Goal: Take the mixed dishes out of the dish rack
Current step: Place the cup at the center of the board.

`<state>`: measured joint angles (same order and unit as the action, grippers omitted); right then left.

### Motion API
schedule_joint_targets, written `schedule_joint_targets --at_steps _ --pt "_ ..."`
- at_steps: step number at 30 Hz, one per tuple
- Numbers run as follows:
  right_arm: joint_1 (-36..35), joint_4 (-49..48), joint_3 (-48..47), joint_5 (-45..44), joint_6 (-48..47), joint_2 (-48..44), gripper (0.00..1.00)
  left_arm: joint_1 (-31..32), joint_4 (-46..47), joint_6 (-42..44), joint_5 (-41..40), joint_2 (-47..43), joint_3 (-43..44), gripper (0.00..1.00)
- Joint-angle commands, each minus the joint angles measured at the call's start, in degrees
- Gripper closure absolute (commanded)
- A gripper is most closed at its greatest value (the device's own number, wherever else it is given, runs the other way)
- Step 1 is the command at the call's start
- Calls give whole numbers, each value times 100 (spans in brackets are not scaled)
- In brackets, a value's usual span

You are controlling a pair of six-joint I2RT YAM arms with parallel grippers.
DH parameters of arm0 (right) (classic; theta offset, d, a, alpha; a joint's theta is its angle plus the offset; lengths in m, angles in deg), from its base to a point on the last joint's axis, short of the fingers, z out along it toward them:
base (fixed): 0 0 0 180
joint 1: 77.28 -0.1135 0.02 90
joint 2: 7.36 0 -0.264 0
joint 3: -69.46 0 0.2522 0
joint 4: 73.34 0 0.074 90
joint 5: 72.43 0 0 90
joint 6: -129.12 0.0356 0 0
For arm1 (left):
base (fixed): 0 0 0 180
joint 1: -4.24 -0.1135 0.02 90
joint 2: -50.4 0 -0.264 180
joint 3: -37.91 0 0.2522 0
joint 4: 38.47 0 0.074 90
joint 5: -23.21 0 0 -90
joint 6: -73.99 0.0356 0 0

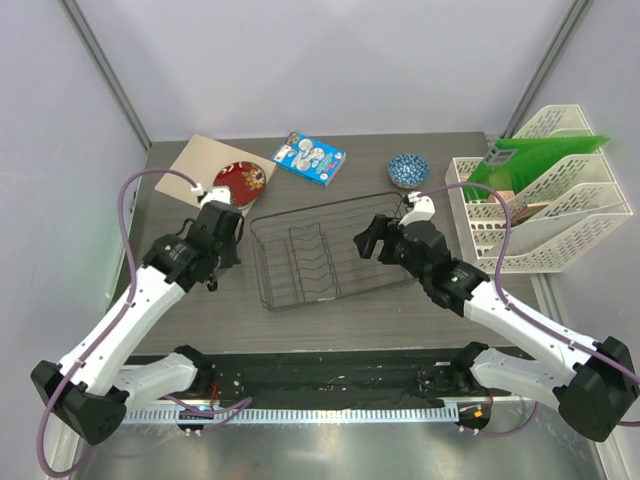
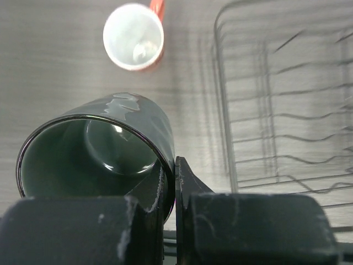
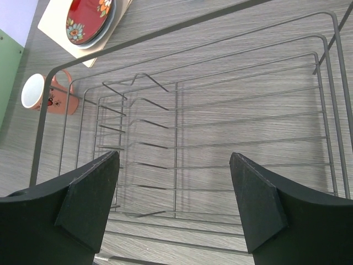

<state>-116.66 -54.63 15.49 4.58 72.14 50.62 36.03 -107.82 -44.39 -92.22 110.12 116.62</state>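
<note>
Left of the dish rack (image 1: 310,255), the left gripper (image 2: 174,176) clamps the tilted dark grey mug (image 2: 94,154) by its rim. Over the rack the right gripper (image 3: 174,157) hangs with jaws wide apart, empty. The red plate (image 3: 88,19), pinkish mug (image 3: 47,95) and blue bowl (image 1: 408,170) sit outside it.

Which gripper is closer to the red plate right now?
Left. The left gripper, shut on the dark grey mug, is just nearside of the red plate; the right gripper hangs open over the dish rack, farther off.
</note>
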Motion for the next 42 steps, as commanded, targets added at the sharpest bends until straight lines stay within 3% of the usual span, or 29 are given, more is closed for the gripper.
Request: schedule_joint_targets --at_steps 1,14,29,31,32,34,35,38,42 --pt "-18 -267 83 -72 -129 -260 14 -41 470 -290 152 109 -438 100" --pt "-18 -328 443 -133 -164 -744 14 -173 1744 -730 785 1015 -1309 100" --pt "-26 -354 487 -107 -234 -612 14 -191 1815 -844 768 1323 -1573 98" --pt "-26 -363 487 -107 -225 -612 14 -191 1763 -836 733 1270 -1529 86" --pt "-18 -355 487 -107 -225 -612 14 -191 1736 -836 715 1244 -1512 74" --pt "-26 -363 487 -124 -234 -621 14 -191 1640 -818 662 1156 -1424 58" --pt "-26 -355 487 -133 -243 -621 14 -191 1596 -801 627 1129 -1389 45" --pt "-26 -346 470 -160 -269 -630 14 -191 1376 -766 513 954 -1187 31" --pt "-18 -328 409 -186 -269 -638 14 -191 841 -722 267 629 -791 21"
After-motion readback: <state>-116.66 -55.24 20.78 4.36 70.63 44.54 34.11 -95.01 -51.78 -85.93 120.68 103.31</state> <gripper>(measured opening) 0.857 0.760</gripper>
